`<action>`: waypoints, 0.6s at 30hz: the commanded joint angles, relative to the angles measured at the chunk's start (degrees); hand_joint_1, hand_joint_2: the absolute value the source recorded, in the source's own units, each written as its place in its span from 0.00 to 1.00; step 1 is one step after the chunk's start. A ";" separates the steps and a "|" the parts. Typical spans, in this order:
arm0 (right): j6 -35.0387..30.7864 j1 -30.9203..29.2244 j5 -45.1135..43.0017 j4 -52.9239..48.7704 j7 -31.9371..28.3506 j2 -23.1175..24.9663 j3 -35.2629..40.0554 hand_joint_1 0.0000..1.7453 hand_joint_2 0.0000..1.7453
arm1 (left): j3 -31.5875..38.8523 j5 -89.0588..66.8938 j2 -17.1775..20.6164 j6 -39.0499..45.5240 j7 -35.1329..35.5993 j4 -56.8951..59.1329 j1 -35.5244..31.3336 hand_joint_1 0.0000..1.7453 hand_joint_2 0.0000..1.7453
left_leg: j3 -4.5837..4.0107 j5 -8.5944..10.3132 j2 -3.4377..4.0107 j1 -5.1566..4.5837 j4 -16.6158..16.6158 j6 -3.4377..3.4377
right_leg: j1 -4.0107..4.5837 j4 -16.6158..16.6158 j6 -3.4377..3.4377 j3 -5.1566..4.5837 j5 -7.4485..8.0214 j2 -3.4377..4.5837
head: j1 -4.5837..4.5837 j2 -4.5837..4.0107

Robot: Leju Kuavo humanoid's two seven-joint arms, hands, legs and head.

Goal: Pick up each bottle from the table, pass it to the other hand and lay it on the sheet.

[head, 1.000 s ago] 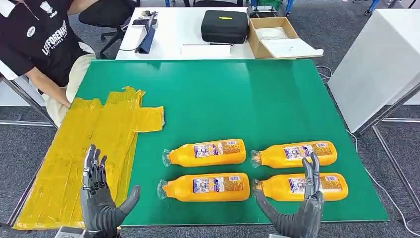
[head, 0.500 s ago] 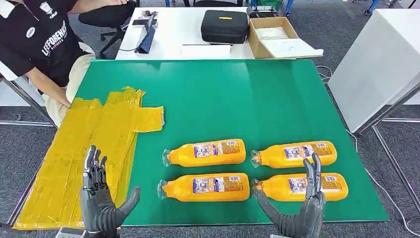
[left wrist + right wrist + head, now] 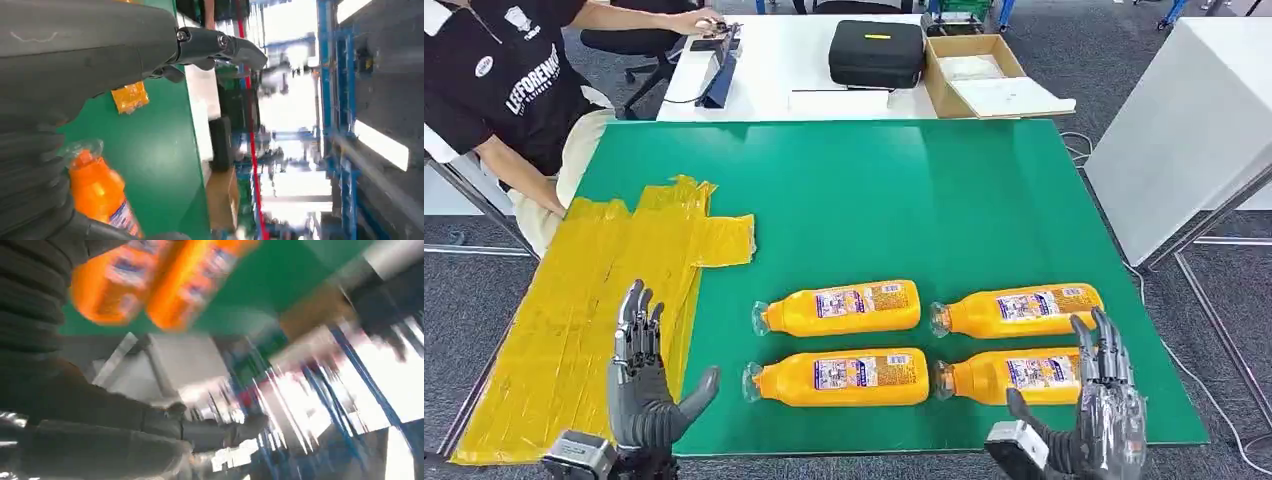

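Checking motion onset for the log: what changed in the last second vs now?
Right hand shifted outward toward the table's right edge, now beside the base end of the near right bottle. Left hand moved slightly right and forward over the yellow sheet. The person's hand reached to the white table behind. Both robot hands open, nothing gripped. All four bottles and the sheet unmoved.

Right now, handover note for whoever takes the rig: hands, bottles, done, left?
Left hand: open, holding nothing, raised at the near table edge beside the yellow plastic sheet.
Right hand: open, holding nothing, by the near-right orange bottle.
All four orange bottles lie on the green table: far-left, far-right, near-left, near-right.
Done: nothing on the sheet.
Left: pick, pass and lay all four.
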 commanded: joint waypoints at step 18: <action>17.95 -9.75 -0.39 14.91 -4.41 -5.94 -15.24 0.00 1.00 | 6.89 -3.13 -3.86 -8.52 0.13 20.86 -9.05 0.00 1.00 | 0.03 0.14 0.02 -0.03 -0.04 0.07 | 0.01 -0.08 0.14 0.07 0.15 -0.04 | 0.00 0.00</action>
